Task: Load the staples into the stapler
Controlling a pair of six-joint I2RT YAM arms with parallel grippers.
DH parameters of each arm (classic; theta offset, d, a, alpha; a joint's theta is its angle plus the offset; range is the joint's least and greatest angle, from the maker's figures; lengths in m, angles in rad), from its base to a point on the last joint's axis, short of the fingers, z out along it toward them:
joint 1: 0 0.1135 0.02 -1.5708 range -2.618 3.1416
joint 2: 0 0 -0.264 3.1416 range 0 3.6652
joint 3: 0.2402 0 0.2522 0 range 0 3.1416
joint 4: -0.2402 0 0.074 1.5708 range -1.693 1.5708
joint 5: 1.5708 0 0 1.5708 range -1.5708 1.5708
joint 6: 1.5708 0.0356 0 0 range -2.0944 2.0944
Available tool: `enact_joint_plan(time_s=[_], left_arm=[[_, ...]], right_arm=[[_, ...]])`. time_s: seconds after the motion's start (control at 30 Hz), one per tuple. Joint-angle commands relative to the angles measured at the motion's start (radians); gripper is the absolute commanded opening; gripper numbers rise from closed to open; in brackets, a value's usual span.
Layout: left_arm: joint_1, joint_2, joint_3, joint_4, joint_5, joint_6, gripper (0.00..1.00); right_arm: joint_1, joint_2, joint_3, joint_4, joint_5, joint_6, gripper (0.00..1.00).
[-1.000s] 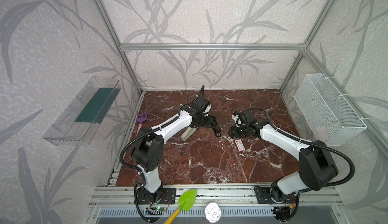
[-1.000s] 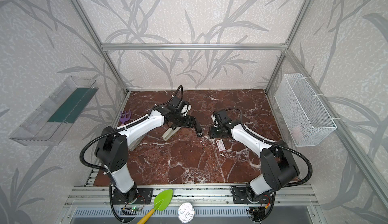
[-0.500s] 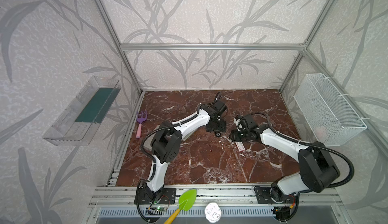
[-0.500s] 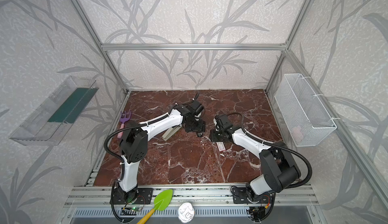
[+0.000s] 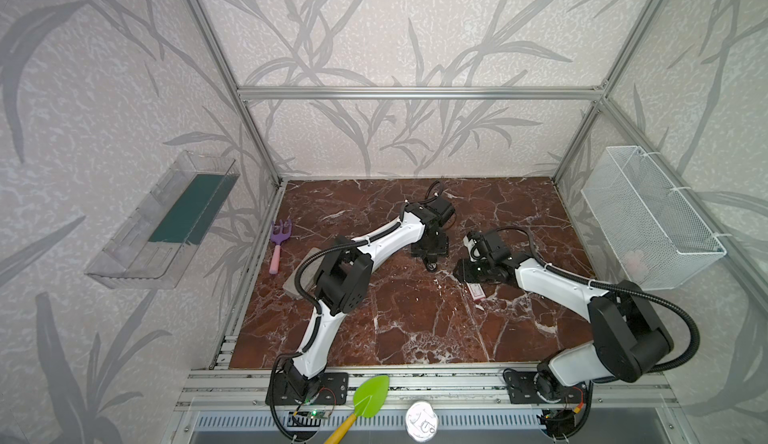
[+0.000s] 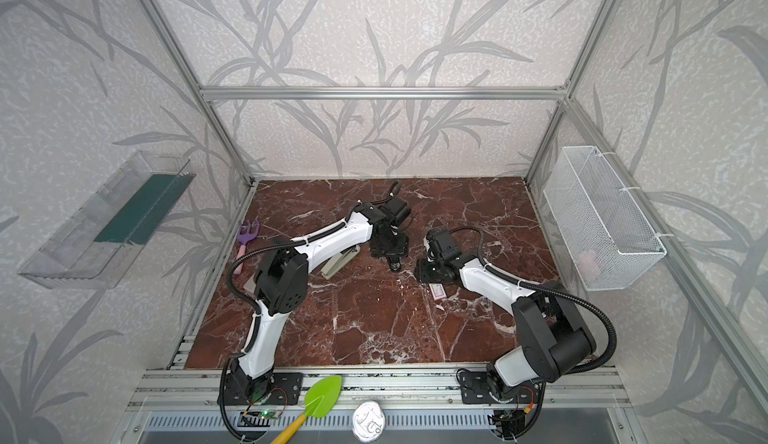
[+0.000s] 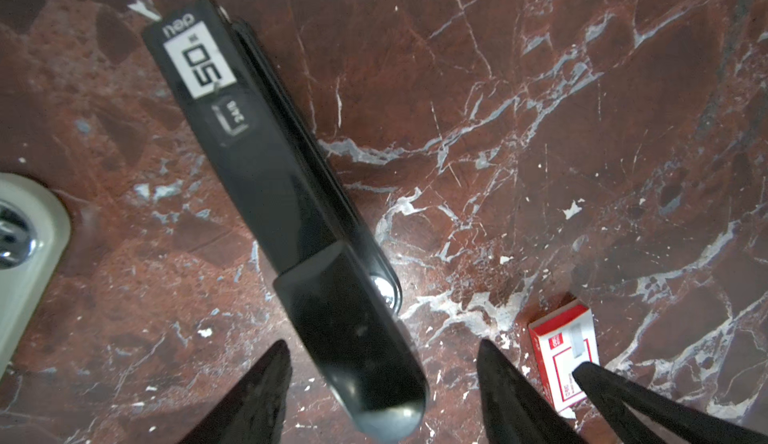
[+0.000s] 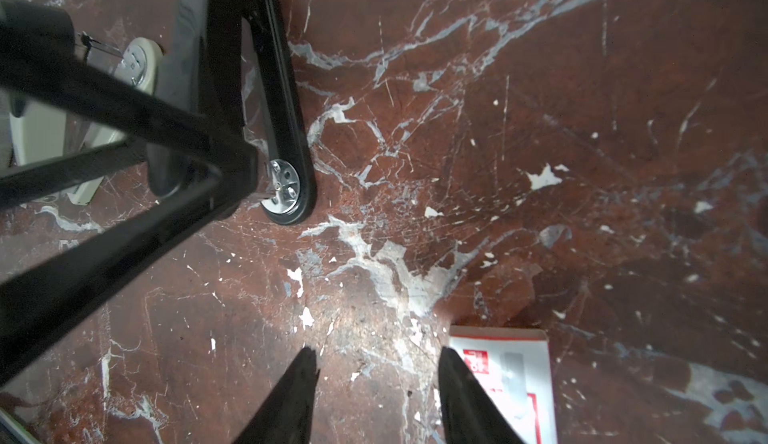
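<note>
The all-black stapler (image 7: 282,180) lies flat on the marble floor, its rounded end between the fingers of my left gripper (image 7: 382,342). Those jaws are open, with a gap on each side of the stapler. In both top views the left gripper (image 5: 430,250) hangs over the stapler's end (image 5: 432,266) mid-floor. The staples are in a small white box with a red mark (image 8: 507,379), lying just outside one finger of my right gripper (image 8: 378,348). That gripper is open over bare floor. In a top view the right gripper (image 6: 428,273) hovers just behind the box (image 6: 437,291).
A beige stapler (image 6: 338,261) lies under the left forearm. A purple toy fork (image 5: 277,246) and a grey flat block (image 5: 297,281) sit near the left edge. A wire basket (image 5: 648,217) hangs on the right wall, a clear tray (image 5: 166,221) on the left wall.
My left arm has moved slightly right and down over the black stapler, its jaws narrowing a little. The right gripper has shifted slightly toward the box.
</note>
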Motion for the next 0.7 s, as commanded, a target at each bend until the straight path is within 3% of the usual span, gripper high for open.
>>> enact_joint_plan(time_s=[0.0,0.33,0.47,0.57,0.67], left_arm=[[-0.005,0.034,0.058,-0.05,-0.017,-0.024,0.68],[-0.004,0.067,0.07,-0.093,-0.048,-0.002,0.48],[-0.001,0.066,0.068,-0.105,-0.064,0.012,0.34],[0.002,0.064,0.066,-0.107,-0.059,0.017,0.29],[0.005,0.067,0.062,-0.113,-0.064,0.023,0.31]], right_arm=[[-0.004,-0.029,-0.024,0.018,0.007,0.018,0.49],[-0.007,-0.02,-0.063,0.08,-0.006,0.051,0.48],[-0.007,-0.015,-0.07,0.097,-0.014,0.055,0.48],[-0.006,-0.006,-0.079,0.122,-0.032,0.064,0.48],[-0.006,0.004,-0.087,0.146,-0.045,0.076,0.48]])
